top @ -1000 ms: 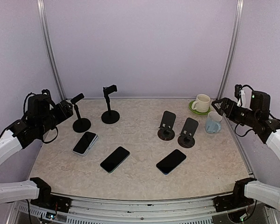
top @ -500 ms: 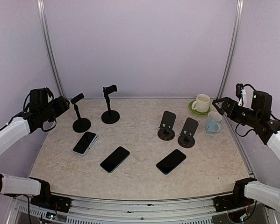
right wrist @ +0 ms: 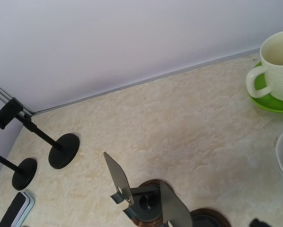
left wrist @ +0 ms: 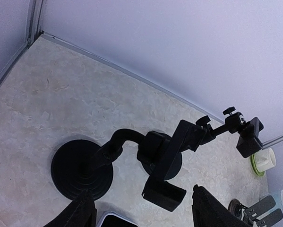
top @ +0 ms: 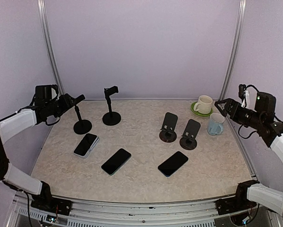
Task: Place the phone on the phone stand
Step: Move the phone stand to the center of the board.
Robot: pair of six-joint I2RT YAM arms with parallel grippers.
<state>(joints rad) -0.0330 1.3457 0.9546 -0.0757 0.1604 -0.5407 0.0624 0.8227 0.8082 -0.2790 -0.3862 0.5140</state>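
**No phone on a stand; both end effectors open, empty**

Seeing three phones flat on the tabletop: white phone front-left, black phone just right of it, second black phone right of centre. Not touching any stand.

Just behind the second black phone: left folding stand and right folding stand, side by side, unloaded. Back left: left pole stand and right pole stand, clamps empty.

Left end effector up at the left pole stand's clamp, just beside it. Fingers spread wide in wrist view, gripping nothing.

Right end effector up at the right edge, near blue mug and cream mug on green saucer. Looks splayed open from above, holding nothing. Barely visible in its own wrist view.
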